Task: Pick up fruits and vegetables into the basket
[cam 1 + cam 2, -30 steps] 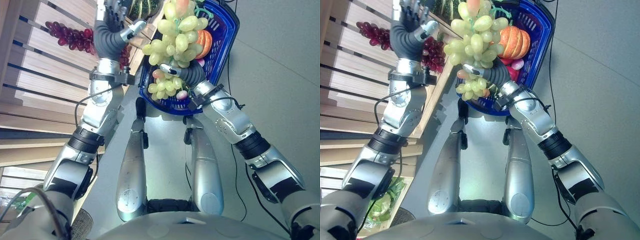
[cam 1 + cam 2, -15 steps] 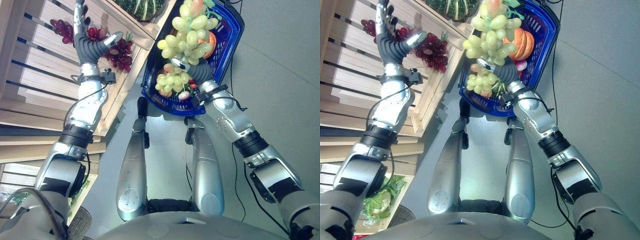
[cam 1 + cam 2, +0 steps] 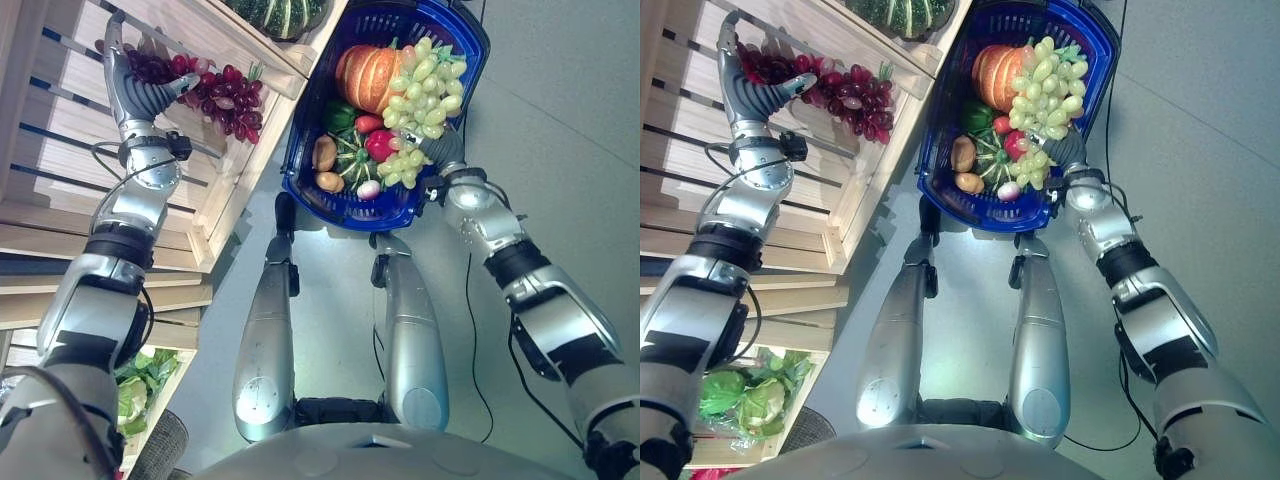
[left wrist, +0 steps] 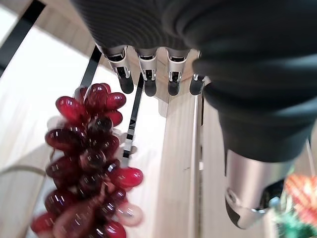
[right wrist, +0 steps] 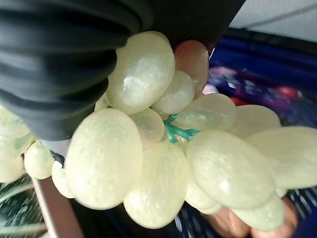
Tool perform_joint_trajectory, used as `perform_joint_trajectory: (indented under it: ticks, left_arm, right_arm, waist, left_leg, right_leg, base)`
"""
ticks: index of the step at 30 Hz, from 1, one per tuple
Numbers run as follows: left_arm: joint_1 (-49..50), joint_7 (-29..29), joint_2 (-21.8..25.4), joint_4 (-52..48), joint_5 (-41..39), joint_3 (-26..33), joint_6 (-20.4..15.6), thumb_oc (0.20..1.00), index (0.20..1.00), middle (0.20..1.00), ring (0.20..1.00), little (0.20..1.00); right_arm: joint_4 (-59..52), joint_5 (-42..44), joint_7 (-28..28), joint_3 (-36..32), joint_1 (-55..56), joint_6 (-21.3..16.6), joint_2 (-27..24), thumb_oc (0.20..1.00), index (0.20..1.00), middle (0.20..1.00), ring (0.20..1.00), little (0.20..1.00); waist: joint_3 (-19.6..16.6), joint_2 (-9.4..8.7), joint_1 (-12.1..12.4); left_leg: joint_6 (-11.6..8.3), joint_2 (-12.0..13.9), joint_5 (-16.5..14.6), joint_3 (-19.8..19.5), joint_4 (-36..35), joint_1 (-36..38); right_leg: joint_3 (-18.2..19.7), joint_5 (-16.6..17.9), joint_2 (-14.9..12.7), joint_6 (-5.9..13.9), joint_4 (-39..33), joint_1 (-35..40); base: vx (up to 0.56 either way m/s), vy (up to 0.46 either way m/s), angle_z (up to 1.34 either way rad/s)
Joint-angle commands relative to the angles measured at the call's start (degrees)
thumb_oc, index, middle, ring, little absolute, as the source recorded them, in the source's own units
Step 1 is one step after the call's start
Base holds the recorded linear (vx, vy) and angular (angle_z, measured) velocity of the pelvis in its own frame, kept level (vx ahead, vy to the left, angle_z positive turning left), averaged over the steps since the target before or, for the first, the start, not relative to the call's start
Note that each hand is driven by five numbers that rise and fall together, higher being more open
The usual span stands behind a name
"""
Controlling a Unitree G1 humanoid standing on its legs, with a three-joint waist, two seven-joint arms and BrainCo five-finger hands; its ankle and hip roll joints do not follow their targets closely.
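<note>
a grey floor (image 3: 560,120) runs under a blue basket (image 3: 470,40), with a slatted wooden crate shelf (image 3: 60,150) standing along the robot's left side.

the left hand (image 3: 135,95) has its fingers (image 4: 148,74) straight and spread, the thumb held apart, nothing between them; they reach up beside a bunch of red grapes (image 3: 215,90) that lies on the shelf's upper tier. the left wrist view shows the dark tips just short of the berries, not touching, with pale slats behind.

the right hand (image 3: 445,150) is at the basket's right wall, and a bunch of green grapes (image 3: 425,85) hangs from it over the basket's inside, near its right wall. the right wrist view puts the pale grapes hard against the dark ribbed cover with a green stem among them, but the fingers are hidden behind the fruit, clasping it.

the eye views show what lies in the basket: an orange pumpkin (image 3: 368,72), a red pepper (image 3: 380,145), a dark green squash (image 3: 352,160), a brown potato (image 3: 324,152). a striped green gourd (image 3: 285,12) sits on the shelf top, and leafy greens (image 3: 745,395) lie low in the right eye view.
</note>
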Motion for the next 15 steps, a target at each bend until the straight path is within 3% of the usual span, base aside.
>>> perform_joint_trajectory:
  ticks: [1,12,13,14,15]
  left_arm:
    - [-3.9,0.3,2.1,2.5,10.3,-1.2,2.5,1.000,1.000,1.000,1.000,1.000]
    - [-11.6,-5.1,2.2,10.7,20.4,-12.3,6.0,1.000,1.000,1.000,1.000,1.000]
    - [-12.2,-5.5,1.8,11.8,20.9,-13.1,6.2,1.000,1.000,1.000,1.000,1.000]
    - [-12.4,-5.5,1.6,12.3,21.5,-13.5,6.4,1.000,1.000,1.000,1.000,1.000]
    - [-12.7,-6.1,1.3,13.1,22.1,-14.2,7.0,1.000,1.000,1.000,1.000,1.000]
  right_arm:
    - [2.1,-3.5,2.2,0.8,-3.6,0.2,-0.7,0.200,0.200,0.200,0.200,0.200]
    - [12.3,-7.4,5.1,2.7,-10.2,3.9,0.8,0.200,0.200,0.200,0.200,0.200]
    - [13.1,-7.9,5.1,2.9,-10.7,4.3,1.1,0.416,0.416,0.416,0.416,0.416]
    - [13.5,-8.0,4.8,3.1,-10.9,4.6,1.3,0.583,0.583,0.583,0.583,0.583]
    - [14.1,-8.3,4.8,3.4,-11.2,5.2,1.5,1.000,1.000,1.000,1.000,1.000]
  waist:
    - [-1.6,3.33,0.2]
    - [-1.6,5.07,0.1]
    - [-1.6,5.22,0.0]
    - [-1.6,5.31,-0.1]
    - [-1.6,5.48,-0.2]
  left_leg:
    - [2.06,-4.4,-3.9,3.3,4.2,-2.6]
    - [2.35,-4.9,-3.2,3.3,4.3,-3.4]
    - [2.34,-4.9,-3.0,3.4,4.3,-3.5]
    - [2.32,-4.9,-3.0,3.5,4.2,-3.6]
    - [2.28,-4.9,-2.9,3.5,4.3,-3.7]
  right_leg:
    - [-5.8,-4.5,3.3,-0.23,-1.0,3.7]
    - [-5.5,-3.7,3.1,0.04,-0.4,2.1]
    - [-5.4,-3.6,3.1,0.07,-0.4,1.9]
    - [-5.3,-3.5,3.1,0.08,-0.4,1.7]
    - [-5.1,-3.5,3.1,0.08,-0.3,1.5]
  base:
    - [0.00,0.000,0.00]
    - [0.01,0.037,0.00]
    - [0.00,0.057,-0.01]
    - [0.00,0.063,-0.02]
    - [0.00,0.049,-0.02]
